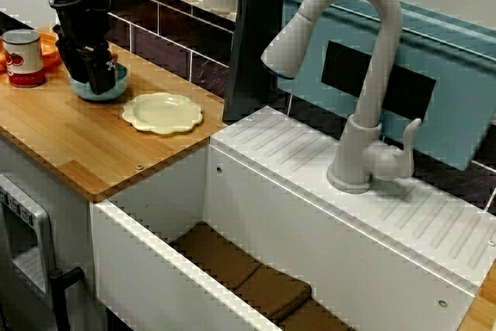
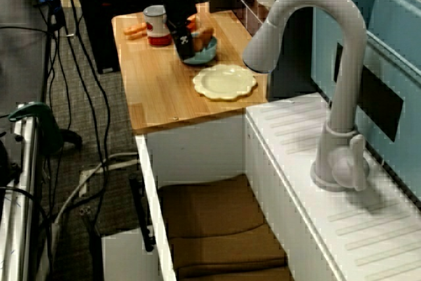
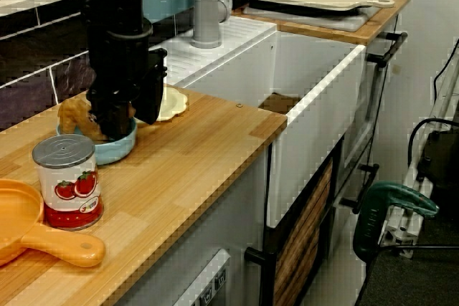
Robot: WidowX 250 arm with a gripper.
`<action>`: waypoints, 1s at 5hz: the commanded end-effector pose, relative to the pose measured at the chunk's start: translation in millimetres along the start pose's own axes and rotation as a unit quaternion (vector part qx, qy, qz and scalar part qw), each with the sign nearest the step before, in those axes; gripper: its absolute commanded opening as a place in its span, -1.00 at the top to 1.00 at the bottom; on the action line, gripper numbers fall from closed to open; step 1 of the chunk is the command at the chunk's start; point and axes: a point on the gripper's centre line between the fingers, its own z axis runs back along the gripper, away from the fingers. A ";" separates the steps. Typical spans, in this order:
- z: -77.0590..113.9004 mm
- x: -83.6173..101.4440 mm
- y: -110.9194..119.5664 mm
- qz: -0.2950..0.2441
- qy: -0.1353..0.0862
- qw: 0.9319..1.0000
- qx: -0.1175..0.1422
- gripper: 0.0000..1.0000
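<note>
My black gripper (image 3: 118,123) reaches down into a light blue bowl (image 3: 118,150) on the wooden counter (image 3: 186,170). A brown, lumpy piece of food (image 3: 74,116) sits in the bowl on the gripper's left, touching or nearly touching the fingers. In the view facing the faucet, the gripper (image 1: 97,77) hides most of the bowl (image 1: 116,87). Seen from over the sink, the gripper (image 2: 186,47) stands at the bowl (image 2: 205,52) with the food (image 2: 204,34) behind it. The fingers are buried in the bowl, so their gap is hidden.
A cream scalloped plate (image 1: 163,112) lies right of the bowl. A tomato can (image 3: 68,180) and an orange pan (image 3: 29,231) stand on the other side. Beyond the plate are a white sink (image 1: 155,269), a faucet (image 1: 364,75) and a blue rack (image 1: 457,75).
</note>
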 end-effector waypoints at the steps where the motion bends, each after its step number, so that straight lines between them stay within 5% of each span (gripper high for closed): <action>1: 18.6 2.2 11.8 0.021 -0.033 0.999 0.020 1.00; 3: 28.6 1.7 14.3 0.032 -0.025 0.999 0.011 1.00; 5: 65.1 16.7 8.8 0.045 -0.012 0.999 -0.019 1.00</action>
